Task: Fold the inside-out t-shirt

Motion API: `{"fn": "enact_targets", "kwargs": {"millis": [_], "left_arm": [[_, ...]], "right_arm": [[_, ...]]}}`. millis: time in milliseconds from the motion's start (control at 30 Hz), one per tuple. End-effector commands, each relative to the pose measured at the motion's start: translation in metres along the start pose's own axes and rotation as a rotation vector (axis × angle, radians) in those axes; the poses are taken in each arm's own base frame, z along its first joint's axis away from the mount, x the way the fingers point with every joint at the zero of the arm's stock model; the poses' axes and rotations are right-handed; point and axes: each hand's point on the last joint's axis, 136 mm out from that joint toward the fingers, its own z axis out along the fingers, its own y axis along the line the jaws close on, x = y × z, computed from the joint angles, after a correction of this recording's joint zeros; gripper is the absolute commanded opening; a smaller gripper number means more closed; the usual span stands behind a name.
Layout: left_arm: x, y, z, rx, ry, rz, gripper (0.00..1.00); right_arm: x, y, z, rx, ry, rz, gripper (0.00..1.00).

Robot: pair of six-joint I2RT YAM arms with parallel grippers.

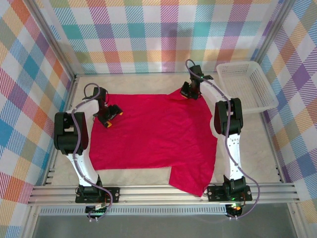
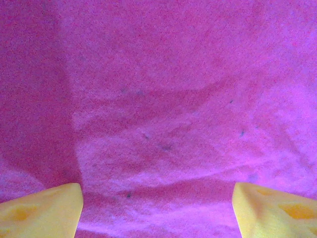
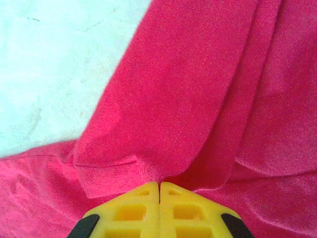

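Top view: red t-shirt lies spread over the middle of the pale surface, between the two arms. Cloth mostly flat, lightly wrinkled. Its near right part runs down in a flap to the front rail, just beside the right arm's base. Far edge roughly straight, except at the far right corner, where the fabric is drawn up into a small peak.

Right end effector sits at that peak, on the shirt's far right corner. Wrist view: the yellow jaws are pressed together with a fold of red cloth pinched at their tips; a hemmed edge hangs just left of the pinch, and pleats fan away from it. Bare surface shows top left in that view.

Left end effector is low over the shirt's far left area, near the left edge. Wrist view: its two yellow fingers stand wide apart at the bottom corners, with nothing between them but red fabric below. Cannot tell whether the tips touch the cloth.

White plastic basket stands at the far right of the surface, apart from the shirt. Plaid walls enclose the area
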Motion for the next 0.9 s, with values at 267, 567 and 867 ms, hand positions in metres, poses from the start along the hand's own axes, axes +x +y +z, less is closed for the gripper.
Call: {"fn": "enact_targets", "kwargs": {"millis": [267,567,867], "left_arm": [[0.006,0.006,-0.017,-0.007,-0.008,0.012,0.78],[-0.001,-0.010,-0.043,0.027,-0.054,0.038,0.79],[-0.005,-0.027,-0.048,0.056,-0.069,0.041,0.79]], "right_arm": [[-0.075,0.074,-0.020,-0.221,-0.225,-0.105,0.00],[-0.079,0.084,-0.005,-0.249,-0.148,-0.093,0.60],[-0.047,0.041,-0.047,-0.103,-0.193,-0.132,0.59]]}}
